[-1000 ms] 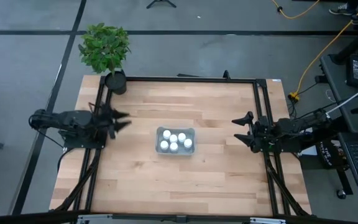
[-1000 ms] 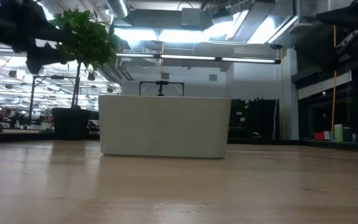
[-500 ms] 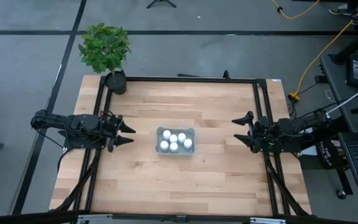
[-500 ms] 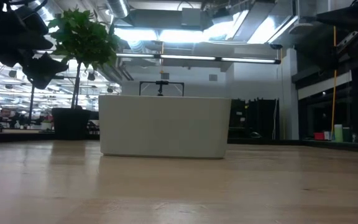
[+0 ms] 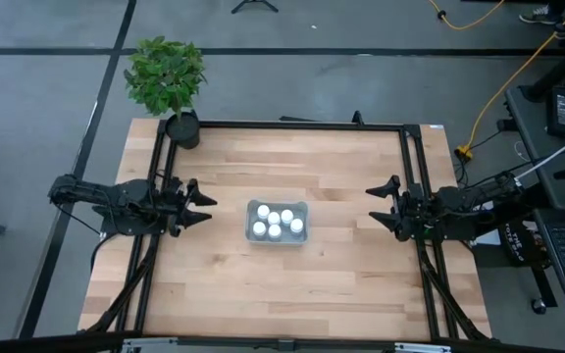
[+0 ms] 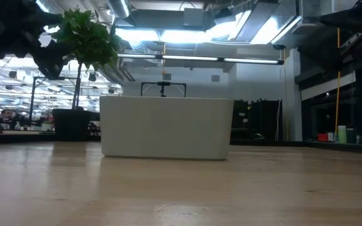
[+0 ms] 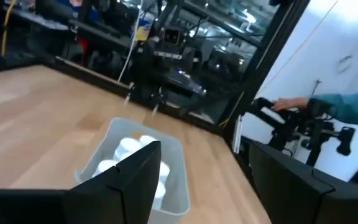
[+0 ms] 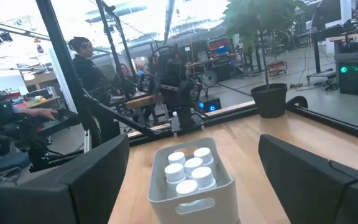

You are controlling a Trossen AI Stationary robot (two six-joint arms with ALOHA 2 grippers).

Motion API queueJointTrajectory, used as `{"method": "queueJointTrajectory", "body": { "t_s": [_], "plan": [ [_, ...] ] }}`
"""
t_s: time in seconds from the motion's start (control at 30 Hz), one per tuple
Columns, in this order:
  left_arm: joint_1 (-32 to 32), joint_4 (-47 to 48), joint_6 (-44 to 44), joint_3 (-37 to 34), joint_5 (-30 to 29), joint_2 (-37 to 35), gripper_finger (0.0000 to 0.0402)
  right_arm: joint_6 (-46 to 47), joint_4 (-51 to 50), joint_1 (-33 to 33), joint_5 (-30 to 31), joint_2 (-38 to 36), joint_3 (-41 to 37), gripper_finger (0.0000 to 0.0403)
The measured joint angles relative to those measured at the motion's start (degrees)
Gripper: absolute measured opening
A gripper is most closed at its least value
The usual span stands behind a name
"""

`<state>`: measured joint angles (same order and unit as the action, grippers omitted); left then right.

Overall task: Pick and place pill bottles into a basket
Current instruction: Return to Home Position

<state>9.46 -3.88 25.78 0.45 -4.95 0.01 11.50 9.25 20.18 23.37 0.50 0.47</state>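
Note:
The pale blue-grey basket (image 5: 277, 222) stands in the middle of the wooden table, with several white-capped pill bottles (image 5: 274, 223) upright inside it. It shows too in the low view (image 6: 166, 127), the left wrist view (image 7: 173, 177) and the right wrist view (image 8: 222, 190). My left gripper (image 5: 204, 206) is open and empty at the table's left edge, pointing at the basket. My right gripper (image 5: 379, 204) is open and empty at the table's right edge, pointing at the basket too.
A potted plant (image 5: 168, 78) stands at the table's far left corner. A black frame (image 5: 292, 126) runs along the table's far, left and right edges. People show in the room beyond the table (image 8: 89, 68), and a sleeve and hand (image 7: 328, 107) beyond the near side.
My left gripper has gone toward the table's near edge, and a little toward the right edge, levelling out as it went. The basket, the bottles and my right arm have kept still.

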Motion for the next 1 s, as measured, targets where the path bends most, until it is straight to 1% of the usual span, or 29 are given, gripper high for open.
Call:
{"method": "queueJointTrajectory", "body": {
  "t_s": [0.17, 0.33, 0.43, 0.6, 0.77, 1.0],
  "plan": [
    [-2.99, 0.98, 0.0, 0.0, 0.22, 0.0, 0.0237, 0.01, -0.41, -0.04, 0.0, -0.03, 0.02, 0.0359],
    [-10.24, 1.5, 0.0, 0.0, 0.15, 0.0, 0.0237, 0.01, -0.59, -1.7, -0.09, -0.03, 0.0, 0.0359],
    [-14.68, 1.94, 0.0, 0.0, -0.08, 0.0, 0.0237, 0.01, -0.61, -5.3, -0.08, -0.03, 0.0, 0.0359],
    [-19.88, 2.22, 0.0, 0.0, -0.09, 0.0, 0.0237, 0.0, -1.33, -14.02, 0.05, -0.21, -0.04, 0.0359],
    [-22.17, 2.35, 0.0, 0.0, -0.08, 0.22, 0.0237, 0.01, -1.28, -18.08, 0.09, -0.21, -0.07, 0.0359],
    [-22.36, 2.38, 0.0, 0.0, -0.07, 0.35, 0.0237, 0.01, -1.33, -18.6, 0.06, -0.17, -0.07, 0.0359]
  ]
}}
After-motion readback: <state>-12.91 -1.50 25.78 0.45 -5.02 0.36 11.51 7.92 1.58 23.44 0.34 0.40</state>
